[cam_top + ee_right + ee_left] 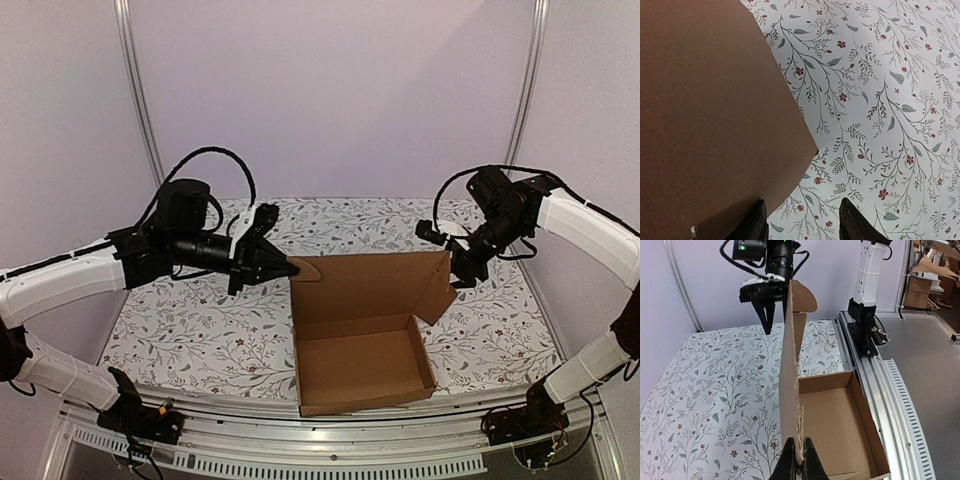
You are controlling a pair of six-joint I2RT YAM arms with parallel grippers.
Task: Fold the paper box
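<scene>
The paper box (365,360) is brown corrugated cardboard, lying mid-table with its shallow tray walls up and its lid panel (365,285) standing upright at the back. My left gripper (290,266) is shut on the lid's left edge; in the left wrist view its tips (799,465) pinch the thin cardboard edge above the tray (835,420). My right gripper (462,275) hovers at the lid's right side flap. In the right wrist view it (805,225) is open, the cardboard (705,125) lies against the outside of its left finger (757,222), and only tablecloth shows between the fingers.
A floral tablecloth (200,330) covers the table. An aluminium rail (330,435) runs along the near edge with both arm bases on it. Frame posts (140,100) stand at the back corners. More cardboard (930,265) lies beyond the table.
</scene>
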